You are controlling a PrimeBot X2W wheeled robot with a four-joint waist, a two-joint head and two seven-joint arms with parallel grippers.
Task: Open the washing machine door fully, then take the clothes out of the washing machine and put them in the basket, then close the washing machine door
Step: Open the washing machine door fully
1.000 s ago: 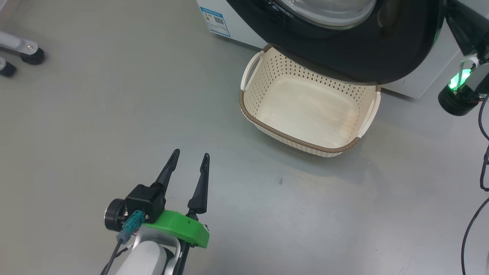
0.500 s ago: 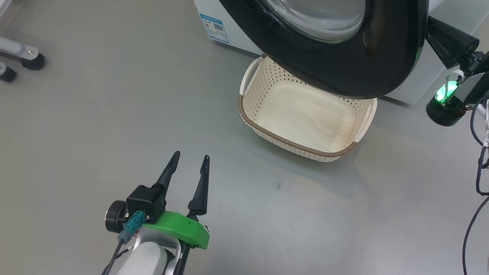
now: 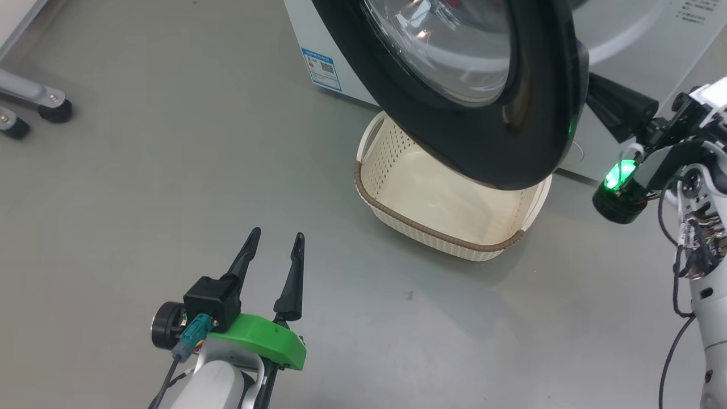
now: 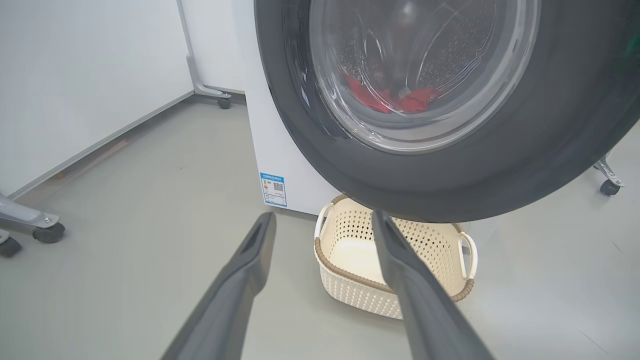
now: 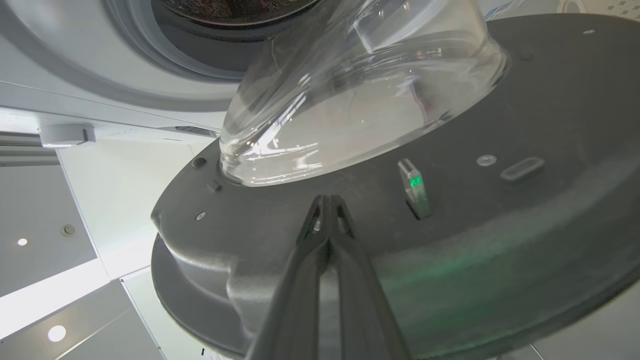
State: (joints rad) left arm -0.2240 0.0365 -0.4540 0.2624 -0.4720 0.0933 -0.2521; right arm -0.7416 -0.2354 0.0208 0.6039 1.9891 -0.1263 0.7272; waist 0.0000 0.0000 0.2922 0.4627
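Your left wrist view shows the clothes (image 4: 395,100) in the drum behind the washing machine door (image 4: 450,185), your right wrist view the right gripper (image 5: 327,200) clenched empty against its inner face, while the left gripper (image 3: 277,234) gapes empty near the basket (image 3: 431,233).

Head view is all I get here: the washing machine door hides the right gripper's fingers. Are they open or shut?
Observer: Shut. In the right wrist view the right gripper has its fingers pressed together, with the tips at the inner face of the washing machine door.
Operator: Any laundry waiting to come out?
Observer: Yes. In the left wrist view, red clothes show through the door's glass.
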